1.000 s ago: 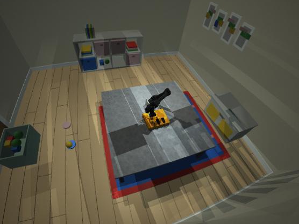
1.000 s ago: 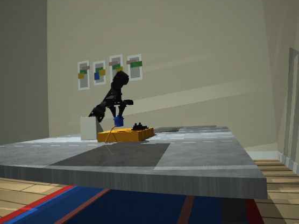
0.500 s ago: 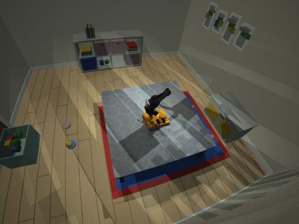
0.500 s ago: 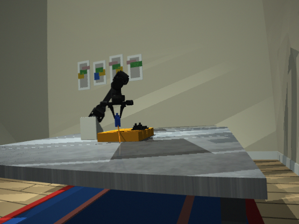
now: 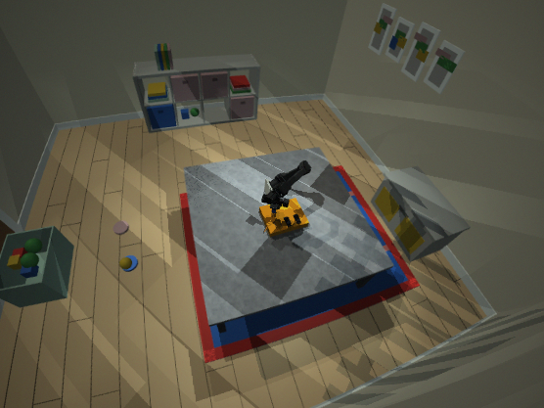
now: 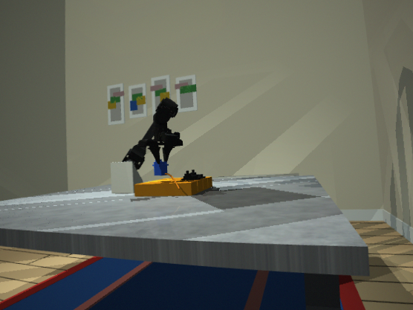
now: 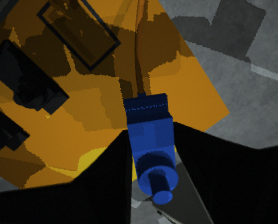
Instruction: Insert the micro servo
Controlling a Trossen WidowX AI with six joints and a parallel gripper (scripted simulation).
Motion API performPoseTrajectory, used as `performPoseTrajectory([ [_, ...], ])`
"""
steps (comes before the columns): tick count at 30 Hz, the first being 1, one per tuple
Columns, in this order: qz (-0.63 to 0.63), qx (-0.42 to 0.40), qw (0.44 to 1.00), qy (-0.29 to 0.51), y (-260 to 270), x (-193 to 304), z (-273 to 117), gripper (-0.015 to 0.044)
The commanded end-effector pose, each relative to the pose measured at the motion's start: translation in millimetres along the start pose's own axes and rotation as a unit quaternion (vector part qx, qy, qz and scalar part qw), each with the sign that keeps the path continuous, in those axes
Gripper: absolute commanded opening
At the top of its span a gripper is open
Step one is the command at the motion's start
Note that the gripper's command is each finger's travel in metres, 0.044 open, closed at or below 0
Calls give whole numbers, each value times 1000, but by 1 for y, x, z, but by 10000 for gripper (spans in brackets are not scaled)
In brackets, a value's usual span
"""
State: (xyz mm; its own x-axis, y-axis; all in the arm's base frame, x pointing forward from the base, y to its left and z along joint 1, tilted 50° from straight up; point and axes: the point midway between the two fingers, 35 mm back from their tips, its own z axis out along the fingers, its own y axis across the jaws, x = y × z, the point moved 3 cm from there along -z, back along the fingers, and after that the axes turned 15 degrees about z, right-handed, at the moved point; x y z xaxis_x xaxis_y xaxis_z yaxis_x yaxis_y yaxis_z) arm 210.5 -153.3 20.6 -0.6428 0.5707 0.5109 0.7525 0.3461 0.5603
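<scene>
The blue micro servo (image 6: 160,168) (image 7: 151,135) is held upright between the fingers of my gripper (image 6: 161,161) (image 7: 150,131), which is shut on it. In the wrist view its round output shaft faces the camera, so it points up. The servo hangs a little above the orange deck (image 5: 270,225) (image 6: 160,189) (image 7: 200,95). Its orange cable (image 6: 173,178) (image 7: 140,50) runs from its end out over the deck. The pocket marked with a black outline (image 7: 105,25) lies up and to the left of the servo in the wrist view. The servo's lower end is hidden in the wrist view.
Two black servos (image 5: 288,221) (image 5: 296,219) sit in the deck, also dark at the left of the wrist view. A pale block (image 6: 122,178) stands beside the deck near the arm's base. The deck rests on the grey table (image 5: 220,265) (image 6: 260,224).
</scene>
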Motion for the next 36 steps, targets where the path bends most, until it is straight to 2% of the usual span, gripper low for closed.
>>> performPoseTrajectory([
  [1, -80, 2, 997, -2, 0, -1, -1, 0],
  [13, -272, 3, 962, -2, 0, -1, -1, 0],
  [23, -275, 3, 961, -2, 3, -4, -1, 0],
  [36, -276, 2, 961, -3, 41, -39, -1, 0],
])
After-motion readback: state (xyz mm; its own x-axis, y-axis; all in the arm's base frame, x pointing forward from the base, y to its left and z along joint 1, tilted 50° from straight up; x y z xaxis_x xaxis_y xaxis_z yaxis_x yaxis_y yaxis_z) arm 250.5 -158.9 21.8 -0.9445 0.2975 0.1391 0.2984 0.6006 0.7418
